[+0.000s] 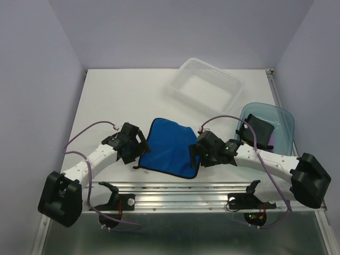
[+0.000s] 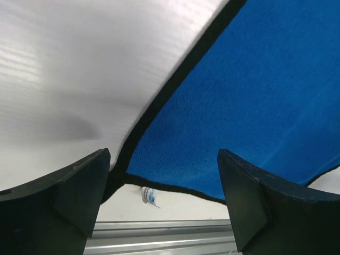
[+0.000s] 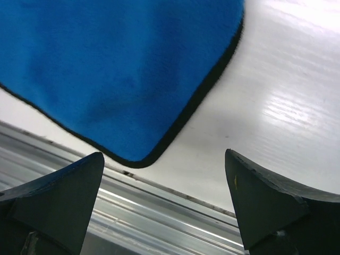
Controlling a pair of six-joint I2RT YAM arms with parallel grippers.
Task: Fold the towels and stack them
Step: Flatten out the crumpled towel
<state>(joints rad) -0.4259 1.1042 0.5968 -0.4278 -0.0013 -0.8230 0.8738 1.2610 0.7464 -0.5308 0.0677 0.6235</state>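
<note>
A bright blue towel [image 1: 170,147] with dark edging lies flat on the white table near the front edge. My left gripper [image 1: 139,154] is open and empty just above its near left corner; the left wrist view shows the towel [image 2: 239,90] and a small white label [image 2: 150,196] between the fingers [image 2: 69,191]. My right gripper [image 1: 197,155] is open and empty above the near right corner, and the towel [image 3: 117,69] shows in the right wrist view. A black towel [image 1: 260,129] lies folded in the tray, with a purple edge [image 1: 272,139] under it.
A translucent blue-green tray [image 1: 284,125] stands at the right. A white perforated basket [image 1: 204,85] stands at the back, slightly right of centre. An aluminium rail [image 1: 186,188] runs along the near table edge, also seen in the right wrist view [image 3: 133,212].
</note>
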